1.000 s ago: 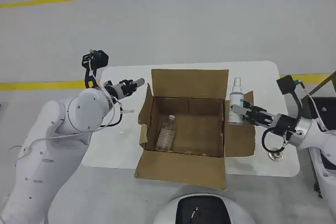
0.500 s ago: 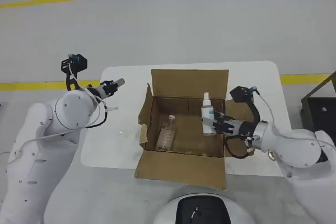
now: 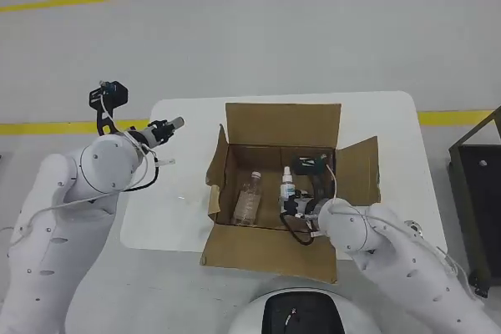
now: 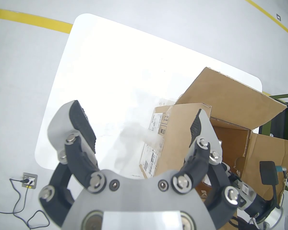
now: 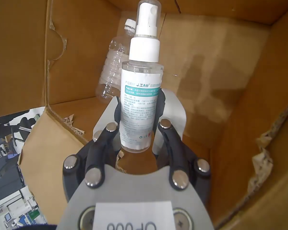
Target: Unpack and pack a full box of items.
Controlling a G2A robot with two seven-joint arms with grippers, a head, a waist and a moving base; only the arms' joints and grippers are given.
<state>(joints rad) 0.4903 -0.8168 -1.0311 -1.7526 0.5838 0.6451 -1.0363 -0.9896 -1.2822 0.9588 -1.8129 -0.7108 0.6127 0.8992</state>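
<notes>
The right gripper [image 5: 140,107] pinches the spray bottle [image 5: 144,48], cap toward the far wall, inside the box [image 5: 218,48]. The left gripper's [image 4: 140,118] fingers stand spread.

The spray bottle [image 5: 141,72] wears a white label [image 5: 138,104] of fine print. Barcoded shipping stickers [image 4: 156,123] sit on the box's [image 4: 182,120] nine-o'clock outer wall, too small to read.

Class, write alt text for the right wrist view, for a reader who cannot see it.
The right hand is shut on the lower body of a labelled spray bottle, held inside the open cardboard box. Beyond it, a clear plastic bottle lies on the box floor near a side wall.
</notes>
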